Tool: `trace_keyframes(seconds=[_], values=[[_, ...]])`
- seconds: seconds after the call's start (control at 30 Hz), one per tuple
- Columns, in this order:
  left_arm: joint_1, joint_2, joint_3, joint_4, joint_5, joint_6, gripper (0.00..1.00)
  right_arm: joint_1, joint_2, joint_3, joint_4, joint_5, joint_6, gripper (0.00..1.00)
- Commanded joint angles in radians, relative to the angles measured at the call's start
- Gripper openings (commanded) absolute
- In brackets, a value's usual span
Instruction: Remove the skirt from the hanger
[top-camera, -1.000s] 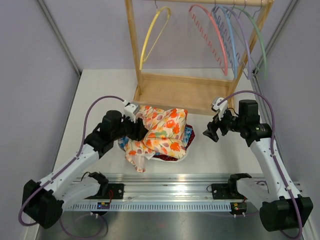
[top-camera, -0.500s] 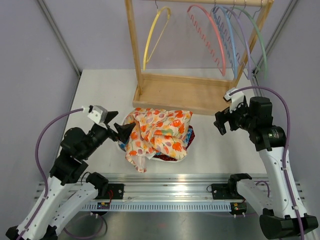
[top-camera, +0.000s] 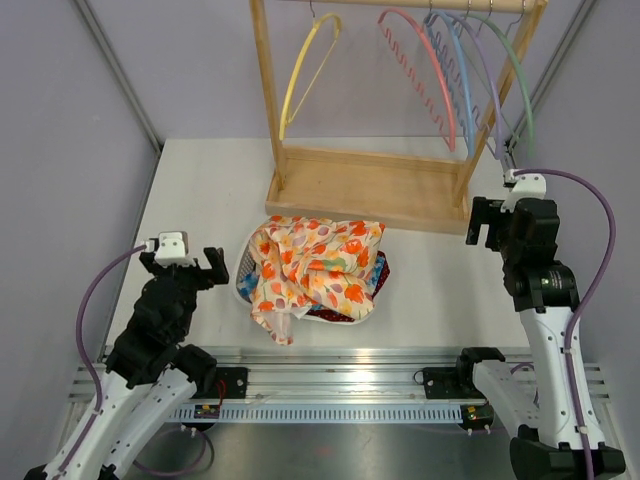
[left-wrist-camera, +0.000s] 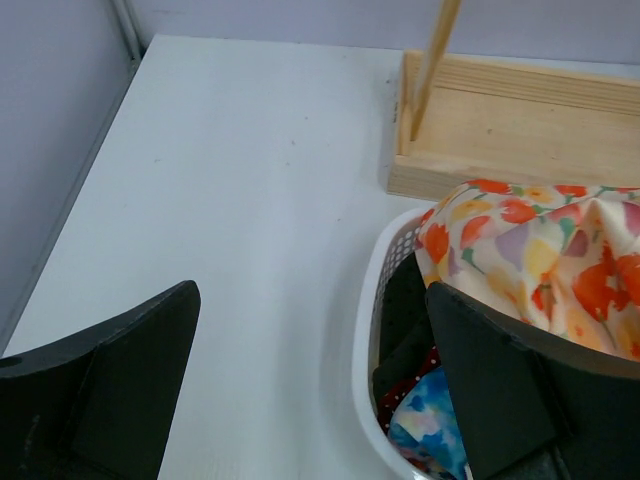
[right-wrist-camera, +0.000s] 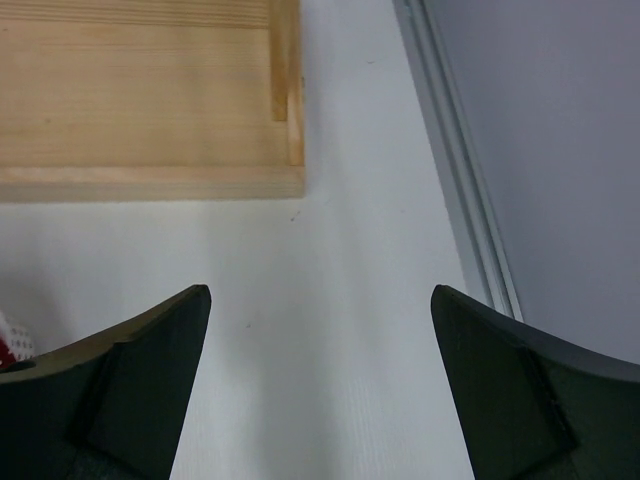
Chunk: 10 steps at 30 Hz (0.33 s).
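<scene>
The floral orange and yellow skirt (top-camera: 318, 262) lies crumpled on top of a white basket (top-camera: 243, 268) in the table's middle, off any hanger. It also shows in the left wrist view (left-wrist-camera: 540, 240). Empty hangers, yellow (top-camera: 305, 70), pink (top-camera: 425, 65) and others, hang on the wooden rack (top-camera: 370, 185). My left gripper (top-camera: 185, 268) is open and empty, left of the basket (left-wrist-camera: 372, 330). My right gripper (top-camera: 490, 222) is open and empty by the rack's right corner.
Other clothes, blue and red dotted (left-wrist-camera: 430, 420), lie in the basket under the skirt. The rack's wooden base (right-wrist-camera: 150, 110) is just ahead of the right gripper. A metal rail (top-camera: 330, 385) runs along the near edge. Grey walls stand on both sides.
My left arm let go of the skirt and pulled back to the left. My right arm drew back to the right and up. The skirt has settled on the basket.
</scene>
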Motion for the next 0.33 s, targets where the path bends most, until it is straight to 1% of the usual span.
trace_keyframes(seconds=[0.0,0.03,0.07,0.23,0.3], values=[[-0.001,-0.033,-0.007,0.028,-0.099,-0.005,0.99,-0.006,-0.025,-0.036,0.104,0.189,0.094,1.00],[-0.001,-0.035,-0.008,0.027,-0.097,-0.004,0.99,-0.008,-0.035,-0.043,0.107,0.189,0.094,0.99],[-0.001,-0.041,-0.010,0.024,-0.099,-0.002,0.99,-0.041,-0.039,-0.051,0.117,0.192,0.094,1.00],[-0.001,-0.067,-0.016,0.022,-0.096,-0.001,0.99,-0.071,-0.052,-0.083,0.142,0.200,0.094,1.00],[-0.001,-0.076,-0.022,0.025,-0.096,0.004,0.99,-0.092,-0.048,-0.066,0.134,0.156,0.056,1.00]])
